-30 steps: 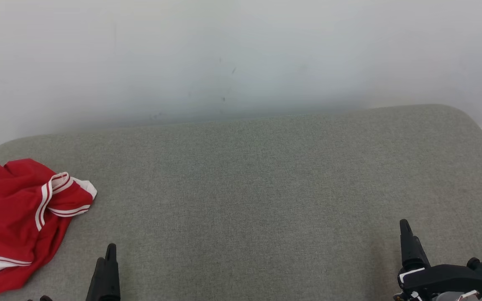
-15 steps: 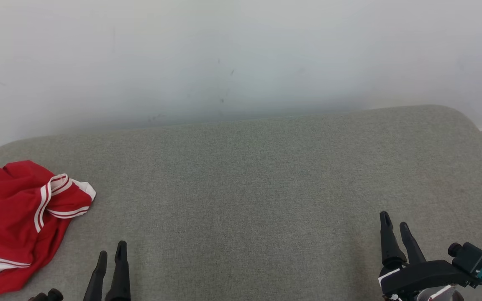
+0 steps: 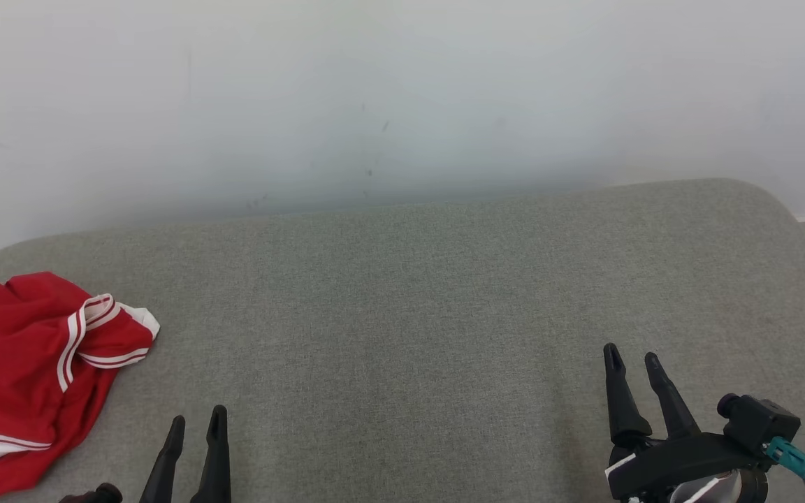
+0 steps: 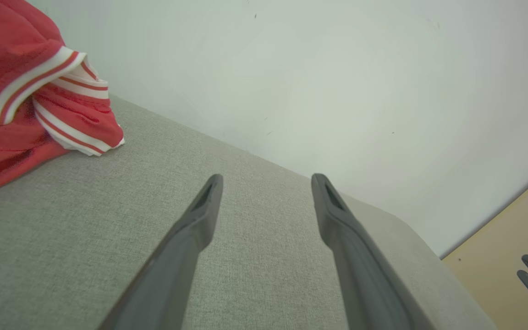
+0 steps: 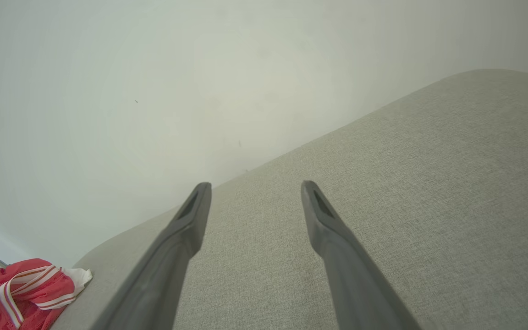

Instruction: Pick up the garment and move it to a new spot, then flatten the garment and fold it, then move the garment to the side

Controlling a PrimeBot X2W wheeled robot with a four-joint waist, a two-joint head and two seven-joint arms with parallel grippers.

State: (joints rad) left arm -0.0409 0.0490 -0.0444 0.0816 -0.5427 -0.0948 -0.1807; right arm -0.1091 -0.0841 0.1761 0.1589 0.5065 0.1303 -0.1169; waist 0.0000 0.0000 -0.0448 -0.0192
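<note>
The garment (image 3: 18, 377) is a red piece with white striped trim, lying crumpled at the left end of the grey cushioned surface (image 3: 409, 300). It also shows at the upper left of the left wrist view as the garment (image 4: 21, 91) and at the lower left of the right wrist view as the garment (image 5: 21, 293). My left gripper (image 3: 197, 423) hovers open to the right of it, apart from the cloth, with nothing between its fingers. My right gripper (image 3: 632, 359) stands open far to the right, also empty.
A pale wall (image 3: 402, 98) runs along the back edge of the cushioned surface. The surface's rounded right corner (image 3: 773, 202) drops to a floor strip at the far right. A tan upright panel shows beyond the surface's end.
Both grippers have turned so that their two fingers show side by side, and both moved inward to the middle; the right one also rose up the view. The garment lies as before.
</note>
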